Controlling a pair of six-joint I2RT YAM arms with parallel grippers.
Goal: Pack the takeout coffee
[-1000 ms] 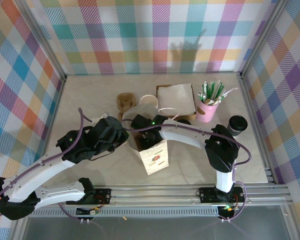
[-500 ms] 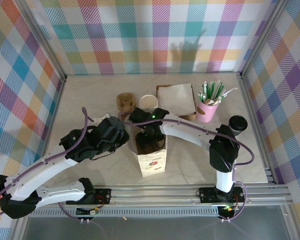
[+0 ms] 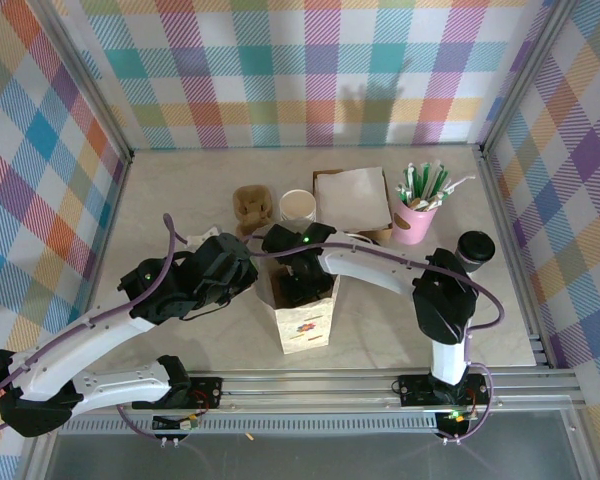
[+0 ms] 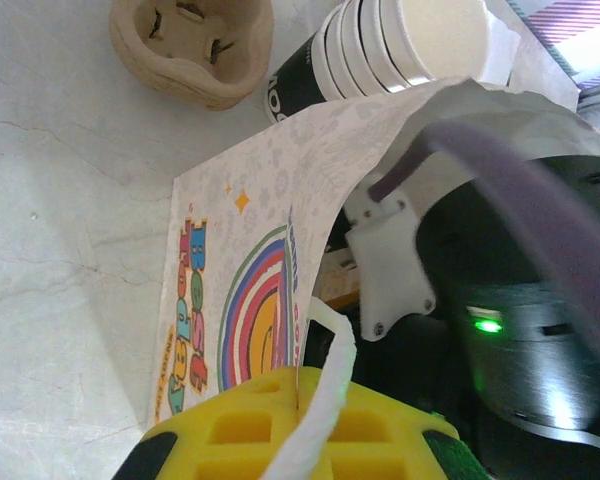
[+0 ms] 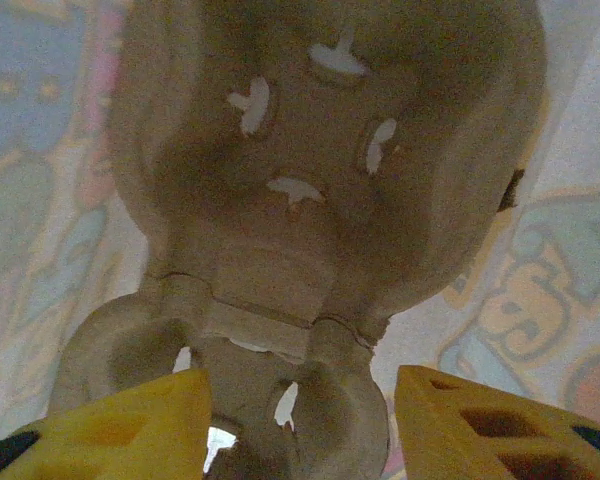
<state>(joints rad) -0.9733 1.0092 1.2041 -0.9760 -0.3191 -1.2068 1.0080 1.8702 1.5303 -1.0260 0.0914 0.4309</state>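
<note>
L gripper [image 4: 298, 432] clamps bag [image 4: 230, 300] rim; R gripper [image 5: 300, 420] inside bag, jaws apart over carrier [image 5: 320, 180].

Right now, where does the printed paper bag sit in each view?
Top external: printed paper bag, centre, standing upright.
Left wrist: its rainbow-printed side, centre-left.
Right wrist: its inner walls around a pulp carrier.
Shared landmark, top and left wrist: green light on the right arm.

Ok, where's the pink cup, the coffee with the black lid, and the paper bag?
pink cup [image 3: 413, 227]: top view, on its pink side.
takeout coffee [image 3: 475, 245]: top view, on its black lid.
paper bag [image 3: 308, 326]: top view, on its printed front.
</note>
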